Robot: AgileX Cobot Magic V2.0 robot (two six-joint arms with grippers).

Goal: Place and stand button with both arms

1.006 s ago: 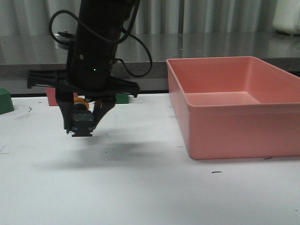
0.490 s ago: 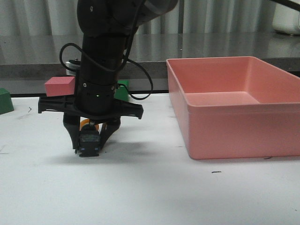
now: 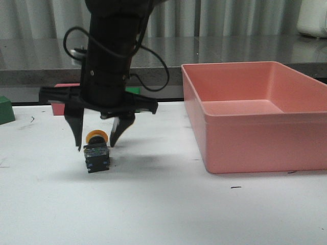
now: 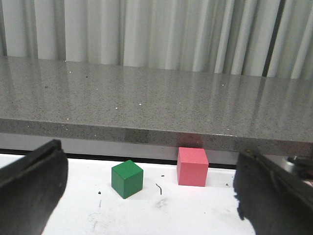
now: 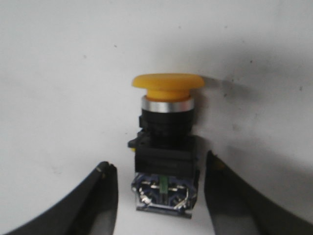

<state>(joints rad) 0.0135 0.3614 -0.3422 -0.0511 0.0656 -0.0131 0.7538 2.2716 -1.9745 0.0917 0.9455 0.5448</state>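
The button [image 3: 97, 153] rests on the white table, with its yellow cap [image 3: 96, 136] at the far end and its clear terminal base facing the front camera. It appears to lie on its side. My right gripper [image 3: 96, 146] hangs just over it, open, one finger on each side and neither touching. The right wrist view shows the button [image 5: 165, 142] between the spread fingers [image 5: 105, 196] of the right gripper [image 5: 159, 164]. My left gripper [image 4: 151, 196] is wide open and holds nothing.
A big pink bin [image 3: 255, 115] stands to the right of the button. A green cube [image 4: 127, 178] and a pink cube [image 4: 192, 166] sit at the back by the grey counter [image 4: 156, 103]. Another green block [image 3: 5, 109] lies at the far left edge.
The right gripper came down with the button, opened and let it go on the table. Its fingers now stand spread beside the button.
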